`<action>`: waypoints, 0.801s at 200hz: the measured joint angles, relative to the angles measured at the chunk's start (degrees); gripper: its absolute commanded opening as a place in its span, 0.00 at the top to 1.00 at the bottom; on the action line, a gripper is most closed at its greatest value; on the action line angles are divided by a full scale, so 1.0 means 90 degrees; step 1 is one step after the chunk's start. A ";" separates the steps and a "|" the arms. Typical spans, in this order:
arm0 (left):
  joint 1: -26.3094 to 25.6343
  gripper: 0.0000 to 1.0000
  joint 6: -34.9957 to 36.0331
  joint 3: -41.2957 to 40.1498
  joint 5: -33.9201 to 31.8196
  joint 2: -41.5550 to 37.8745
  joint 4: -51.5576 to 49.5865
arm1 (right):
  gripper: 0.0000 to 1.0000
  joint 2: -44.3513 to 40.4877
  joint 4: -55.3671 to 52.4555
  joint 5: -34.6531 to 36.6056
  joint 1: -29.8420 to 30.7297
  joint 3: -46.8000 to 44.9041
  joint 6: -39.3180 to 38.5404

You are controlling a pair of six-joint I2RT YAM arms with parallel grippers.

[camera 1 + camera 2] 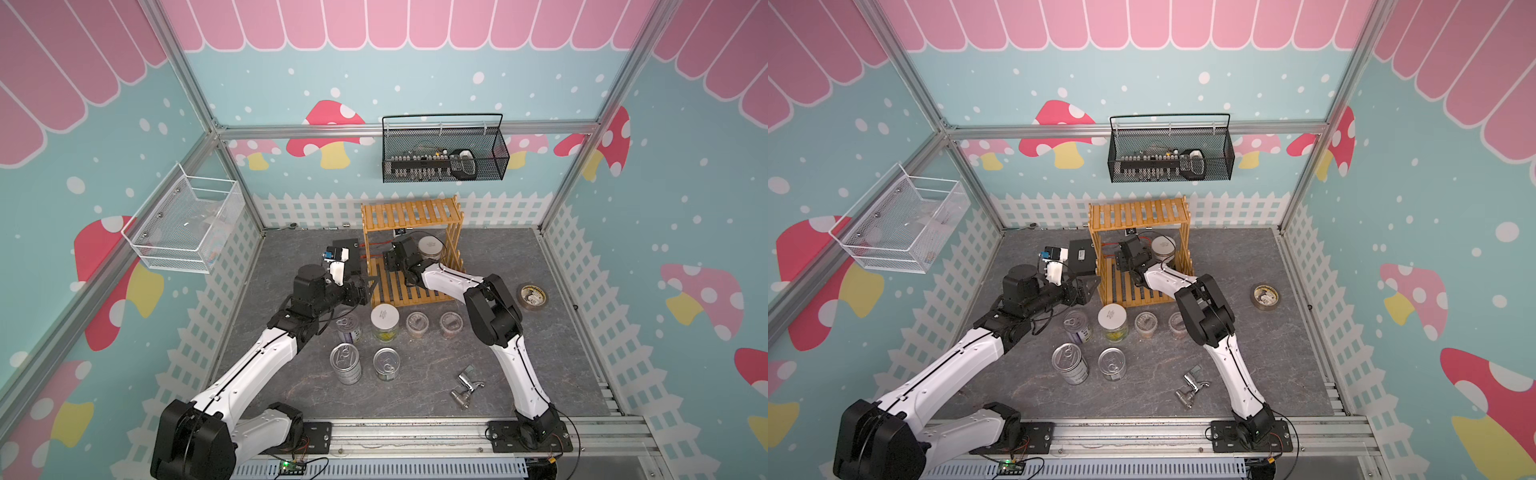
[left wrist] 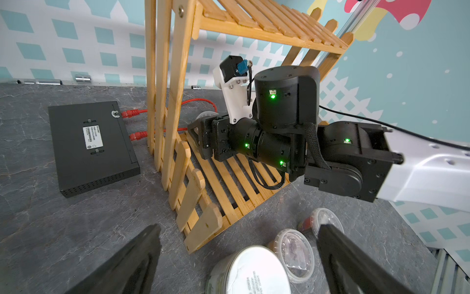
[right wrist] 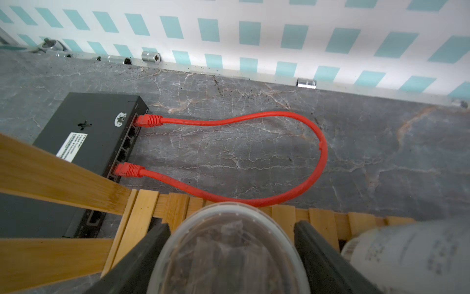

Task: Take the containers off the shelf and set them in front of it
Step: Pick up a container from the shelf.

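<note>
The wooden shelf (image 1: 411, 216) stands at the back. My right gripper (image 3: 230, 224) reaches into its lower tier, open, with its fingers (image 3: 152, 236) flanking a clear lidded cup (image 3: 229, 254) and thin gaps showing at the tips. A white-lidded silver canister (image 1: 430, 246) stands beside it on the same tier. In front of the shelf stand a purple tin (image 1: 348, 328), a white-lidded jar (image 1: 385, 322), two clear cups (image 1: 417, 323) (image 1: 451, 323) and two silver tins (image 1: 345, 361) (image 1: 386, 363). My left gripper (image 2: 239, 229) hovers open and holding nothing at the shelf's front left corner, above the jar (image 2: 250, 272).
A black network switch (image 1: 347, 249) with a looped red cable (image 3: 292, 157) lies left of and behind the shelf. A tape roll (image 1: 532, 296) and a chrome faucet (image 1: 467, 386) lie on the right. A black wire basket (image 1: 444, 153) and a white one (image 1: 187, 228) hang on the walls.
</note>
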 measured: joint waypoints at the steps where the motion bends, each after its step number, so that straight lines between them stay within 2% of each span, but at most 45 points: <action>1: 0.0000 0.01 0.0000 0.0000 0.0000 0.0000 0.0000 | 0.26 0.0000 0.0000 0.0000 0.0000 0.0000 0.0007; 56: 0.0000 0.01 0.0002 0.0000 0.0000 0.0073 0.0000 | 0.30 -0.0056 0.0112 -0.0066 -0.0010 -0.0131 -0.0143; 160: 0.0000 0.01 0.0002 0.0000 0.0027 0.0143 0.0019 | 0.30 -0.1673 0.0933 -0.0508 0.0206 -0.2429 -0.0716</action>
